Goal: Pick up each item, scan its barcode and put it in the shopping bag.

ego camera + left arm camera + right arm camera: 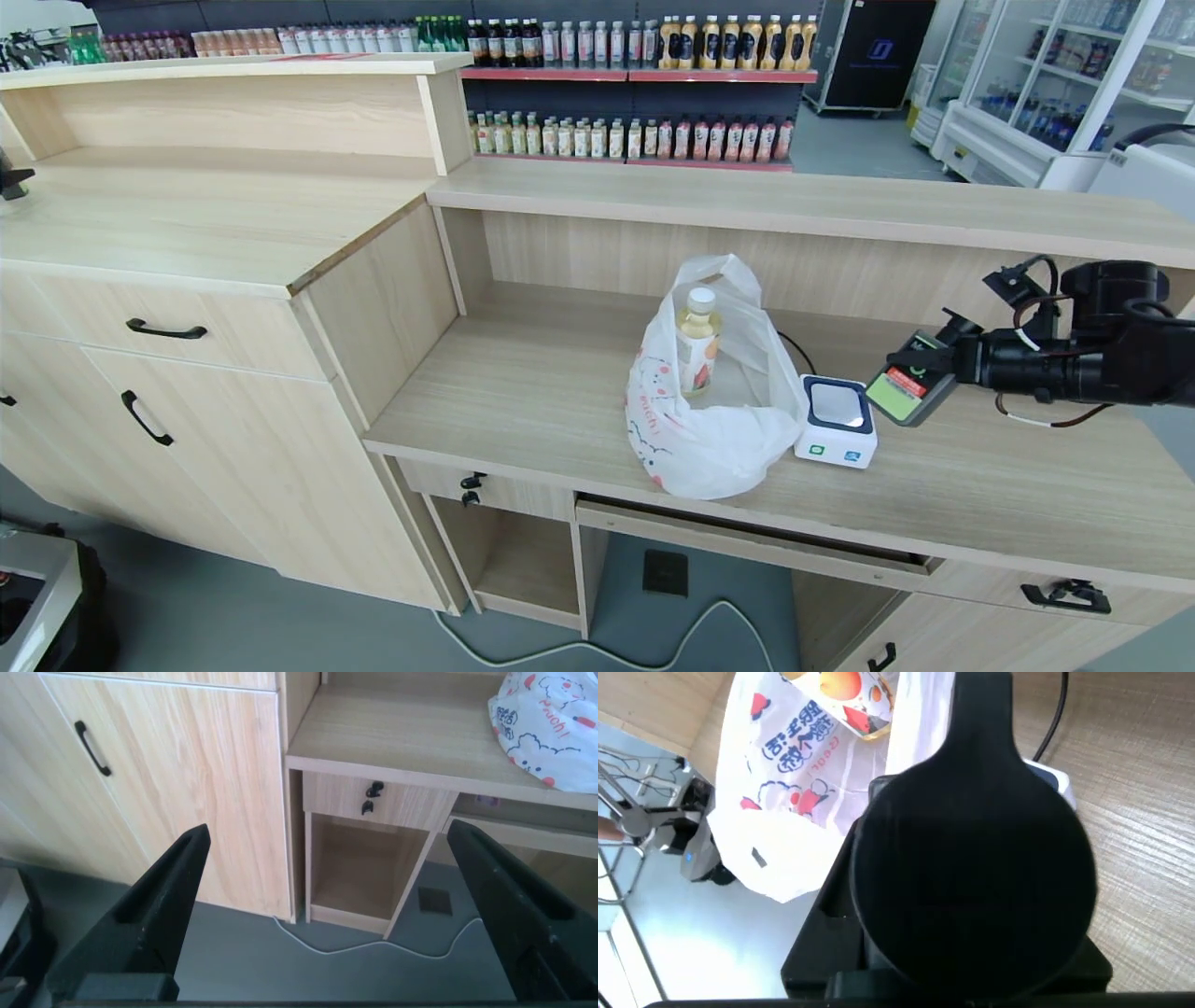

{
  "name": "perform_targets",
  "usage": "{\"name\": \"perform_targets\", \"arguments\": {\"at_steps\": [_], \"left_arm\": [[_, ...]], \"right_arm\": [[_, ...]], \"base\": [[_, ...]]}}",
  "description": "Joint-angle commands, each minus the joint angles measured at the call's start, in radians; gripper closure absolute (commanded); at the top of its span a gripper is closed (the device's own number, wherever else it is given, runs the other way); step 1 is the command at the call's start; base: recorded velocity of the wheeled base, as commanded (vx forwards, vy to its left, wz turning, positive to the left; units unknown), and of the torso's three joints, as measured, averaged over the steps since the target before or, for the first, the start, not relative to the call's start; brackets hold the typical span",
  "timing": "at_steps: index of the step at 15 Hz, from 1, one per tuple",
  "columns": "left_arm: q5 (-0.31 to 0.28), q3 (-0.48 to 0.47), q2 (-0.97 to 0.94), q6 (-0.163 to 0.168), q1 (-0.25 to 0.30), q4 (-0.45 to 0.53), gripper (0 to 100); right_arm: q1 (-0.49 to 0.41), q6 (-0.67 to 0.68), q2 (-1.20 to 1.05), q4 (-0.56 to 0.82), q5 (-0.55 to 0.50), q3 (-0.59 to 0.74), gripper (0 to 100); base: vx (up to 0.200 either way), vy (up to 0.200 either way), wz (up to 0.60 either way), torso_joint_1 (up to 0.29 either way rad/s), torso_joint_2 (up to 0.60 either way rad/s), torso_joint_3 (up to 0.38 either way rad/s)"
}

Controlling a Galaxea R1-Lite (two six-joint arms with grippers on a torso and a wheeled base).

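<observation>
Right tool point(920, 371): clamped on a green and red box point(898, 394), up in the air just beside the scanner point(837, 420).
Left tool point(327, 831): fingers wide apart, raised, facing the cupboard point(187, 765).
Shopping bag point(709, 429): on the counter point(523, 392), touching the scanner, 1 bottle point(697, 350) standing inside.

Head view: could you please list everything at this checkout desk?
White plastic shopping bag: one, red print, centre of light wooden desk.
Pale yellow drink bottle: one, white cap, upright inside bag.
White box scanner: one, dark top, beside bag's right.
Green-and-red flat pack: one, held above desk right of scanner.
Shelved bottles: many, mixed colours, far behind.
Right hand: black, shut on pack.
Left hand: black, open, raised, facing cupboard.
</observation>
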Motion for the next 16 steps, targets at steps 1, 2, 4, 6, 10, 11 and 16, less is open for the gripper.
{"name": "perform_targets", "arguments": {"at_steps": [1, 2, 4, 6, 10, 11, 16], "left_arm": [[0.001, 0.000, 0.000, 0.000, 0.000, 0.000, 0], [0.001, 0.000, 0.000, 0.000, 0.000, 0.000, 0], [0.001, 0.000, 0.000, 0.000, 0.000, 0.000, 0], [0.001, 0.000, 0.000, 0.000, 0.000, 0.000, 0], [0.001, 0.000, 0.000, 0.000, 0.000, 0.000, 0], [0.001, 0.000, 0.000, 0.000, 0.000, 0.000, 0], [0.001, 0.000, 0.000, 0.000, 0.000, 0.000, 0]], "right_arm": [[0.000, -0.008, 0.018, 0.000, 0.000, -0.002, 100], [0.000, -0.011, 0.023, 0.000, 0.000, -0.005, 100], [0.001, -0.006, 0.023, 0.001, 0.004, -0.013, 100], [0.006, -0.003, 0.025, 0.000, 0.006, -0.018, 100], [0.027, -0.005, 0.054, 0.000, 0.023, -0.044, 100], [0.032, -0.005, 0.058, 0.000, 0.023, -0.045, 100], [0.058, -0.003, 0.091, -0.008, 0.023, -0.082, 100]], "base": [[0.000, 0.000, 0.00, 0.000, 0.00, 0.000], [0.000, 0.000, 0.00, 0.000, 0.00, 0.000], [0.000, 0.000, 0.00, 0.000, 0.00, 0.000], [0.000, 0.000, 0.00, 0.000, 0.00, 0.000], [0.000, 0.000, 0.00, 0.000, 0.00, 0.000], [0.000, 0.000, 0.00, 0.000, 0.00, 0.000], [0.000, 0.000, 0.00, 0.000, 0.00, 0.000]]}}
